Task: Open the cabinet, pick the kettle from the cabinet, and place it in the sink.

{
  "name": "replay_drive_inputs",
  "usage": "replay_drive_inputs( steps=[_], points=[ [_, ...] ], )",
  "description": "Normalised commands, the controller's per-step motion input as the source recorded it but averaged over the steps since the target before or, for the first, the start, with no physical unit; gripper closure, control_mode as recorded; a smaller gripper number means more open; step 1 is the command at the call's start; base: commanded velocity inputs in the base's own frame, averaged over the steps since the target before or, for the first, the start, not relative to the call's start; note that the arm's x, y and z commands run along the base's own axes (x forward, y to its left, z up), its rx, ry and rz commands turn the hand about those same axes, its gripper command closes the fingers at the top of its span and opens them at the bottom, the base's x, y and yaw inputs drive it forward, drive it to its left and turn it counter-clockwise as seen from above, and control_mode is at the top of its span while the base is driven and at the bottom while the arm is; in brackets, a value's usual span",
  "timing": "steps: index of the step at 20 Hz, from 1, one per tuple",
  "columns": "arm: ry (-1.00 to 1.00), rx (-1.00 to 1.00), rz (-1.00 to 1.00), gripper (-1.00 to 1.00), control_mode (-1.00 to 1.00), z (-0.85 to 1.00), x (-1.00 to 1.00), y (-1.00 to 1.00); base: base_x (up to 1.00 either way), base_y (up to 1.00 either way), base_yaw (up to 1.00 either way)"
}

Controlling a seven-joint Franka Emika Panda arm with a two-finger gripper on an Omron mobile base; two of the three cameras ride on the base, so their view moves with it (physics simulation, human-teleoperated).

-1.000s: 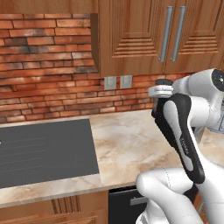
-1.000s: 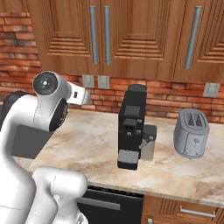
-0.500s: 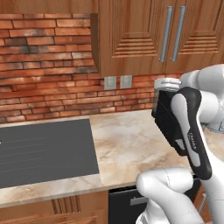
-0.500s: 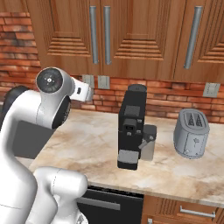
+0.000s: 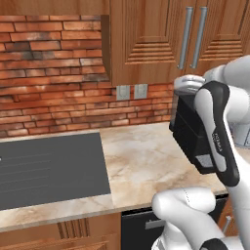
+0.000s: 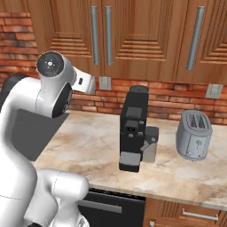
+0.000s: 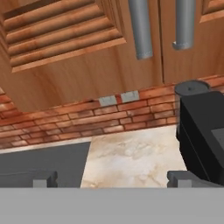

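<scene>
The cabinet (image 5: pixel 146 34) (image 6: pixel 137 26) hangs on the brick wall with both raised-panel doors shut, so the kettle is hidden. In the hand view the cabinet (image 7: pixel 65 65) sits in the upper part of the picture, and the lower ends of its two grey bar handles (image 7: pixel 141 30) hang at top centre. My gripper (image 7: pixel 113 180) is open, its two fingertips (image 7: pixel 43 179) wide apart with nothing between them. It is below the doors, apart from the handles and above the counter. The sink's drainboard is in view at the left.
A boxy black coffee machine (image 6: pixel 135 128) (image 7: pixel 203 131) stands on the marble counter (image 5: pixel 146 161) just right of the hand. Left of it lies the sink's dark grey drainboard. A grey toaster (image 6: pixel 193 135) stands further right. Two wall outlets (image 7: pixel 118 98) sit under the cabinet.
The arm has risen, lifting its upper joint and hand towards the cabinet doors. The gripper has stayed open and the doors shut.
</scene>
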Motion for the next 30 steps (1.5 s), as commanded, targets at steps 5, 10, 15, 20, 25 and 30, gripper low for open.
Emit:
replay_drive_inputs(
  steps=[5, 10, 15, 20, 25, 30],
  points=[
    [0.06, 0.0, 0.0, -1.0, -1.0, 0.23, 0.01, -0.09, 0.0, 0.0, 0.0],
    [0.06, -0.05, 0.0, -1.0, -1.0, 0.16, 0.12, -0.12, 0.0, 0.0, 0.0],
    [0.07, -0.11, 0.0, -1.0, -1.0, 0.13, 0.21, -0.06, 0.0, 0.0, 0.0],
    [0.02, -0.11, 0.0, -1.0, -1.0, 0.04, 0.22, -0.06, 0.0, 0.0, 0.0],
    [-0.01, -0.08, 0.01, -1.0, -1.0, 0.04, 0.24, -0.04, 0.0, 0.0, 0.0],
    [-0.07, -0.06, 0.04, -1.0, -1.0, 0.1, 0.24, -0.04, 0.0, 0.0, 0.0]
  ],
)
